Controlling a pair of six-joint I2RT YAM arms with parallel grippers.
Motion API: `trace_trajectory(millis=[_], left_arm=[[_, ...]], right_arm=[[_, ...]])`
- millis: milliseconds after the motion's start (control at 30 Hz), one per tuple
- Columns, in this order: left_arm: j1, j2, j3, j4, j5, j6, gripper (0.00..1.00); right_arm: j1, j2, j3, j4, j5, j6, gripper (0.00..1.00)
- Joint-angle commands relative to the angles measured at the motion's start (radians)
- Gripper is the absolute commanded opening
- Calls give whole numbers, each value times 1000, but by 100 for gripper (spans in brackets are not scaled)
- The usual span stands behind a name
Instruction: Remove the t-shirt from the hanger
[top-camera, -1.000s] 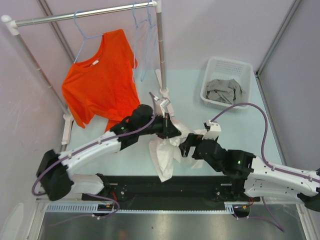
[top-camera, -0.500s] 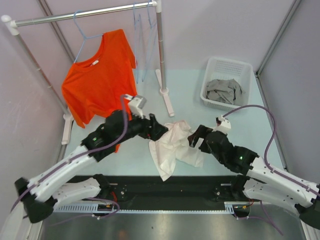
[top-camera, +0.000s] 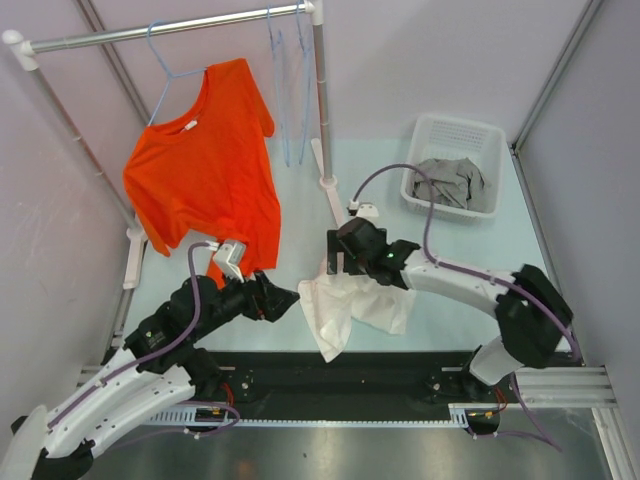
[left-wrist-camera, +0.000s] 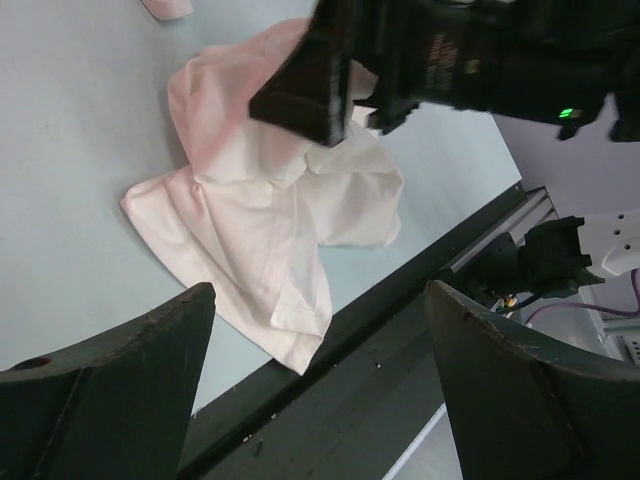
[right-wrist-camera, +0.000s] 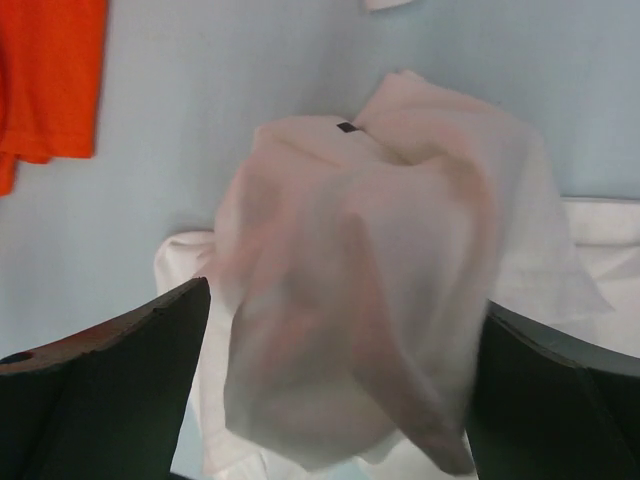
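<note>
Off to the right of the right fingers (right-wrist-camera: 100, 370), well apart: white basket (top-camera: 470, 125) with a grey garment (top-camera: 450, 180) crumpled inside. Right arm (top-camera: 460, 282) reaches in toward the middle, fingers spread wide over the white t-shirt (top-camera: 365, 305), cloth heaped between them, not pinched. Left fingers (left-wrist-camera: 130, 380) released, nothing in them, just left of the shirt, arm raised. Shirt lies crumpled on the surface (top-camera: 490, 240). Beyond the left fingers, an orange t-shirt (top-camera: 200, 160) hangs on its hanger (top-camera: 163, 78).
</note>
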Motion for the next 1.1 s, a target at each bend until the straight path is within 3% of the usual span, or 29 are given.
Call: trace_trajectory(millis=[0, 167, 300, 400, 433, 533, 800, 867, 1067], left_arm=[[5, -4, 40, -11, -1, -12, 90], [5, 6, 72, -25, 6, 14, 89], [5, -9, 77, -31, -6, 17, 89], [5, -26, 87, -49, -17, 20, 90], [5, -35, 89, -60, -23, 22, 90], [5, -52, 87, -59, -38, 28, 90], [5, -12, 118, -57, -40, 68, 90], [3, -7, 126, -57, -43, 78, 90], [5, 9, 156, -66, -78, 111, 90]], right_arm=[[52, 197, 87, -66, 96, -37, 100], [140, 315, 173, -147, 205, -29, 99], [135, 307, 145, -143, 212, -18, 85], [89, 286, 119, -123, 190, -37, 46], [74, 268, 121, -124, 179, -49, 25], [-3, 198, 168, -152, 125, -99, 0], [-187, -65, 588, -265, 184, -248, 0], [-217, -114, 691, -232, 218, -316, 0], [-337, -162, 799, 10, 280, -468, 0]])
